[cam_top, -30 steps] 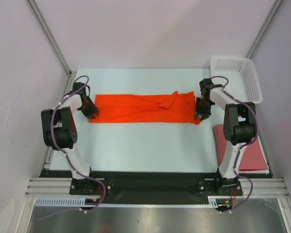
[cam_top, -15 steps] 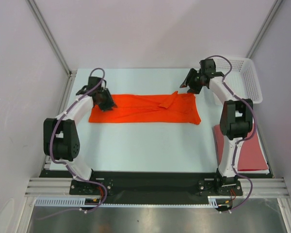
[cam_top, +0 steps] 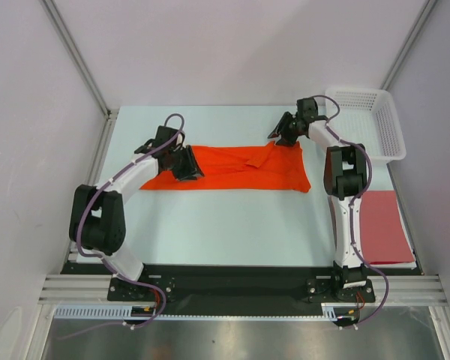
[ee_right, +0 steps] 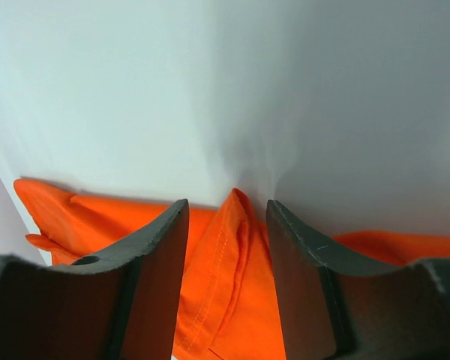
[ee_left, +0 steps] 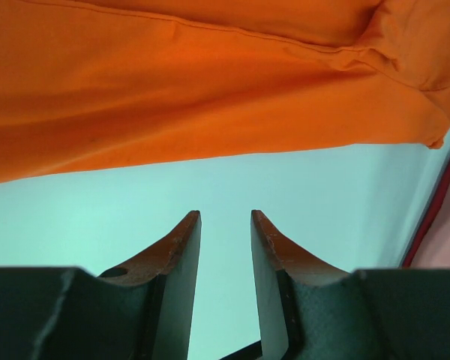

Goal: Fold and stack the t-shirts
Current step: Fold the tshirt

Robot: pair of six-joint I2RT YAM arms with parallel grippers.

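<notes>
The bright orange t-shirt [cam_top: 240, 166] lies in a long folded band across the middle of the table. My left gripper [cam_top: 187, 168] hovers over its left part. In the left wrist view the shirt [ee_left: 210, 82] fills the top, and my left gripper [ee_left: 225, 219] is open and empty over bare table. My right gripper [cam_top: 279, 135] is at the shirt's far right corner. In the right wrist view my right gripper [ee_right: 226, 206] is open, with a raised ridge of orange cloth [ee_right: 232, 255] between the jaws, not clamped. The brick-red t-shirt [cam_top: 386, 229] lies flat at the near right.
A white lattice basket [cam_top: 367, 120] stands at the far right corner. The brick-red shirt's edge [ee_left: 444, 217] shows at the right of the left wrist view. Metal frame posts rise at the back corners.
My left gripper has moved right from the shirt's left end to over its left part. My right gripper has moved from the shirt's near right end up to its far right corner.
</notes>
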